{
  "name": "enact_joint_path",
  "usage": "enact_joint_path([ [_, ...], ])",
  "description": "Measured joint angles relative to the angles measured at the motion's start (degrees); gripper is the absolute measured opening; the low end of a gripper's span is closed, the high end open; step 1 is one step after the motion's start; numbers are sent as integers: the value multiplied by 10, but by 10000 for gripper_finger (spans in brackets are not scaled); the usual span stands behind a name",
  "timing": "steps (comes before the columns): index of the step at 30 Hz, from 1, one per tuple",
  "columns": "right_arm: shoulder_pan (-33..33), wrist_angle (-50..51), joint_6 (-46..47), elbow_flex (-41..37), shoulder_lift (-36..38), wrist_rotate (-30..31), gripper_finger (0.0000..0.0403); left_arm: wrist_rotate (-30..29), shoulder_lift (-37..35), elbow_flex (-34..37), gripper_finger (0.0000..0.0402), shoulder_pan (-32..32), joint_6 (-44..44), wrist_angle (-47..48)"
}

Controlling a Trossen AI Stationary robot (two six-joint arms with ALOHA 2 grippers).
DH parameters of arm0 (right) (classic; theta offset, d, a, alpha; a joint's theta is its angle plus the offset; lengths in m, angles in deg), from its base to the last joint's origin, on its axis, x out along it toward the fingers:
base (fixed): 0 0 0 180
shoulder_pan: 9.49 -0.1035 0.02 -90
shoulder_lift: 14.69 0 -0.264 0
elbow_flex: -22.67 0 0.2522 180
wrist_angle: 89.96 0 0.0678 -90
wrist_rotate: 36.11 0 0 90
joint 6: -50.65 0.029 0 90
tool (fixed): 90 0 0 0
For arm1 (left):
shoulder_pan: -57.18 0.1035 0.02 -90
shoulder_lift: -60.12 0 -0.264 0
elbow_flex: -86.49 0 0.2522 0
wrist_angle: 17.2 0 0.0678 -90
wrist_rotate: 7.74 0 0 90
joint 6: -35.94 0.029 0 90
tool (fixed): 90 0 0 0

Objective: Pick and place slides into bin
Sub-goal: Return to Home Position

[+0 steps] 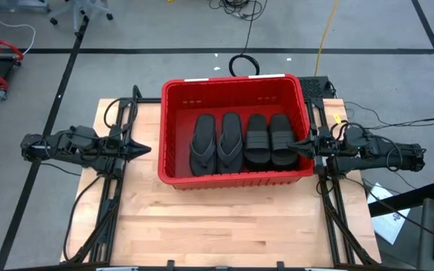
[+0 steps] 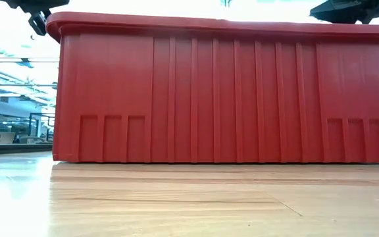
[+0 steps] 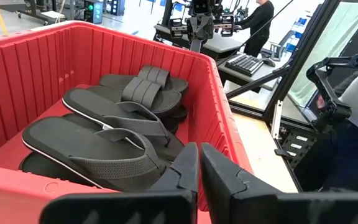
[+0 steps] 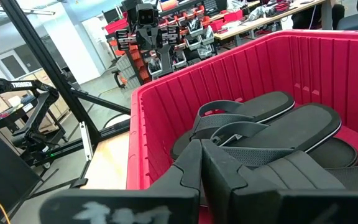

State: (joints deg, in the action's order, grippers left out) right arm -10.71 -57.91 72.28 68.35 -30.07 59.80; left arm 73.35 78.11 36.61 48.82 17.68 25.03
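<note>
High view: the red bin (image 1: 232, 81) stands on the wooden desk (image 1: 217, 218), toward its far edge and about midway between the two arms. The slides (image 1: 239, 139) lie inside it. Four show on top, side by side with their soles down: two thong flip-flops (image 1: 203, 143) on the left and two ribbed strap slides (image 1: 281, 139) on the right. More slides lie under them, but how many cannot be told.

The left hand (image 1: 143, 148) sits just beside the bin's left wall, apart from it, pointing at it. The right hand (image 1: 296, 144) reaches over the bin's right rim, its tip above the outermost strap slide.

In the left wrist view the left hand (image 3: 199, 149) has its fingers nearly together, with only a thin slit between them and nothing in it. Beyond them are the bin's rim (image 3: 222, 118) and the flip-flops (image 3: 98, 146). A person (image 3: 260, 18) stands far off in the room.

In the right wrist view the right hand (image 4: 201, 144) is likewise closed and empty, with the slides (image 4: 272, 124) lying past it in the bin (image 4: 166, 112).

In the low view the bin's ribbed wall (image 2: 222, 99) fills nearly the whole width, resting flat on the desk (image 2: 176, 204).
</note>
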Motion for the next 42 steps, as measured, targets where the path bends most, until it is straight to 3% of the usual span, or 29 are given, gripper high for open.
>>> enact_joint_path([
  [8,0,0,0,0,0,0,0,0,0,0,28,0,0,0],
  [20,0,0,0,0,0,0,0,0,0,0,1,0,0,0],
  [32,0,0,0,0,0,0,0,0,0,0,28,0,0,0],
  [42,0,0,0,0,0,0,0,0,0,0,6,0,0,0],
])
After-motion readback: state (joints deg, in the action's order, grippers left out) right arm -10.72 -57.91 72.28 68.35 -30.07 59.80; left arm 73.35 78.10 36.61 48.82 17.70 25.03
